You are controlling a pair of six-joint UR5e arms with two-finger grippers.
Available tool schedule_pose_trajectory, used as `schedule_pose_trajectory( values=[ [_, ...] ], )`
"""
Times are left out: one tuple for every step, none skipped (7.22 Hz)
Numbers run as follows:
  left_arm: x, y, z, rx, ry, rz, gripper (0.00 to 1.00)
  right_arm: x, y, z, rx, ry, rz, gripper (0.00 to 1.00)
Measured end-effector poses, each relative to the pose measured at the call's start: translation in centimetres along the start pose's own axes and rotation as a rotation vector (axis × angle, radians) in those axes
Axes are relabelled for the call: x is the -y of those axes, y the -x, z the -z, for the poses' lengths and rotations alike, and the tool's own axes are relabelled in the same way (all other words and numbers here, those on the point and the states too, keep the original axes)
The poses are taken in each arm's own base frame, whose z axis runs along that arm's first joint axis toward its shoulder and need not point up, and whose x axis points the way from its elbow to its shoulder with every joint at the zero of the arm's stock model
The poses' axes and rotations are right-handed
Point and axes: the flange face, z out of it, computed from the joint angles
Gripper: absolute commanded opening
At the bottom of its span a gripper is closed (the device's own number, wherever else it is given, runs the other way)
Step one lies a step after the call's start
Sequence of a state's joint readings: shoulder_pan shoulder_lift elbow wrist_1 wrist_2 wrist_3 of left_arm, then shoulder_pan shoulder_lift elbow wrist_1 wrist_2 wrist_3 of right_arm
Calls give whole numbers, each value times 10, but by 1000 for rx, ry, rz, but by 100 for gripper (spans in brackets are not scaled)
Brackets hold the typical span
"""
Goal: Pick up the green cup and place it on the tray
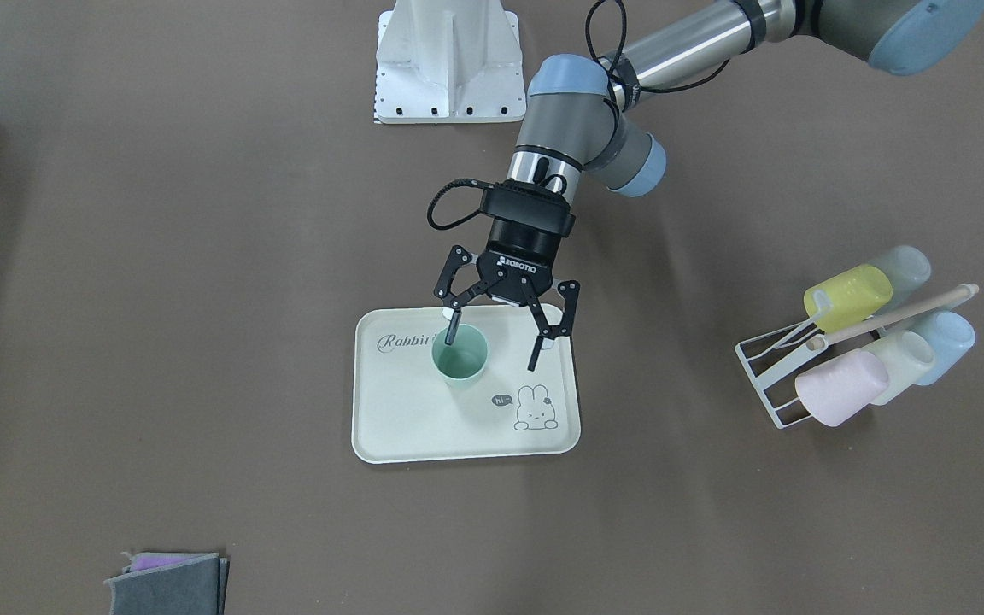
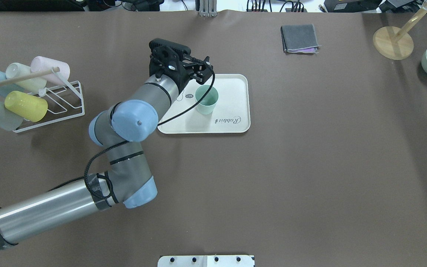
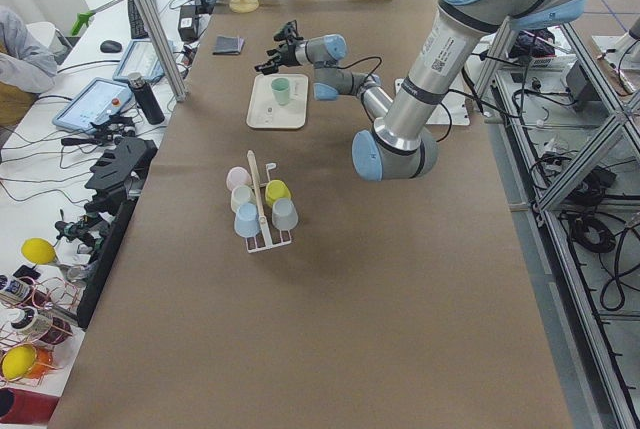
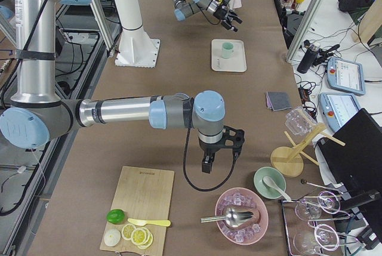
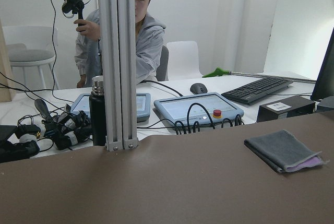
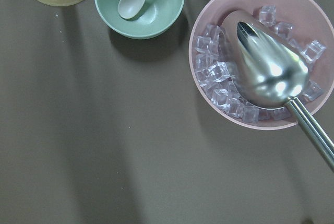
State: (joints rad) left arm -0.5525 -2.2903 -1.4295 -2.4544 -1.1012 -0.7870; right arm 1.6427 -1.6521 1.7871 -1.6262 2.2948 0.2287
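The green cup point(image 1: 460, 359) stands upright on the cream Rabbit tray point(image 1: 424, 427), near its script end. It also shows in the overhead view point(image 2: 206, 99) on the tray point(image 2: 232, 89). My left gripper point(image 1: 492, 350) is open and empty. It hangs above the tray, apart from the cup, and in the front view one finger lines up over the cup's rim. My right gripper point(image 4: 218, 148) hovers far away above the table near a pink ice bowl; it is open.
A white wire rack point(image 2: 65, 105) holds several pastel cups, including a yellow-green one point(image 2: 26, 105), at my left. A folded grey cloth point(image 2: 299, 38) lies beyond the tray. A wooden stand point(image 2: 393, 42), a green bowl point(image 6: 139, 2) and an ice bowl point(image 6: 191, 51) are far right.
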Motion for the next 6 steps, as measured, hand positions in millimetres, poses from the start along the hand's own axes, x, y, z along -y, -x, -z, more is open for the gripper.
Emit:
schedule_pose_trajectory(
  values=[
    [25,27,-10,28,68,-20,99,0,-1,1,0,-1,-2,100],
    [45,60,-15,57,136,-30,99,0,-1,1,0,-1,-2,100],
    [59,106,-17,80,209,-26,99,0,-2,0,0,-1,-2,100],
    [68,165,-16,99,293,-10,99,1,-3,-1,-2,1,-4,100],
    [71,233,-10,124,389,0,99,4,-5,-5,-5,5,1,100],
    [73,297,3,158,494,7,99,11,-6,-8,-8,10,18,100]
  ],
)
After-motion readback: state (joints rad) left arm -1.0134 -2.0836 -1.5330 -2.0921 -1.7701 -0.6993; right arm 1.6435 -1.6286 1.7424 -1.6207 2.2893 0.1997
